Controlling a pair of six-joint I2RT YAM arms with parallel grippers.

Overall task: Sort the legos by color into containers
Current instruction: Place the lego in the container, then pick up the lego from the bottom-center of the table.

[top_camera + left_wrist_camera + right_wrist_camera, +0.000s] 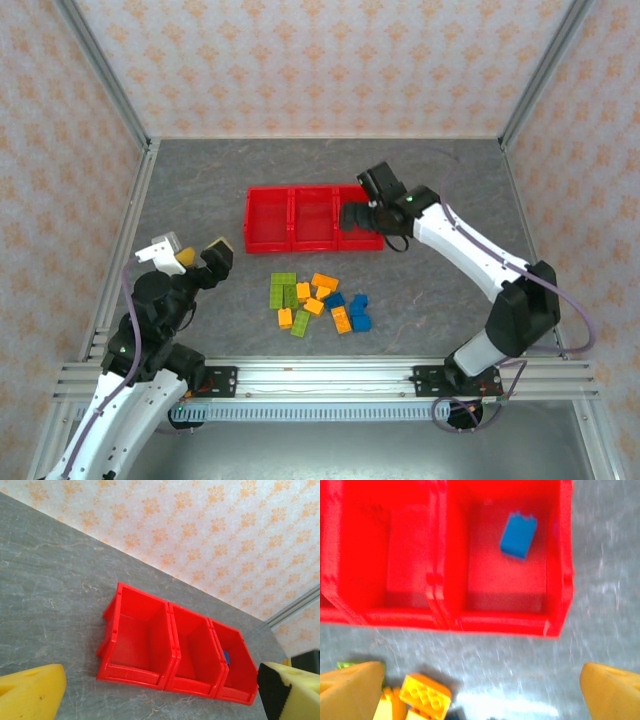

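Note:
The red tray [268, 218] of three compartments lies mid-table. My right gripper [358, 220] hovers open over the tray's right compartment with nothing held. In the right wrist view a single blue brick [518, 536] lies in that right compartment [555, 580], and my right gripper [480, 695] spans the grey table in front of it. The loose legos sit in front of the tray: lime green ones [283, 291] on the left, orange ones [322, 284] in the middle, blue ones [358, 313] on the right. My left gripper [195, 256] is raised and open, left of the pile, empty.
Aluminium frame rails [330, 378] run along the near edge and posts stand at the corners. In the left wrist view the tray [135, 672] shows its left and middle compartments bare, with a blue sliver [226, 656] in the right one. An orange brick [425, 695] lies by my right gripper's left finger.

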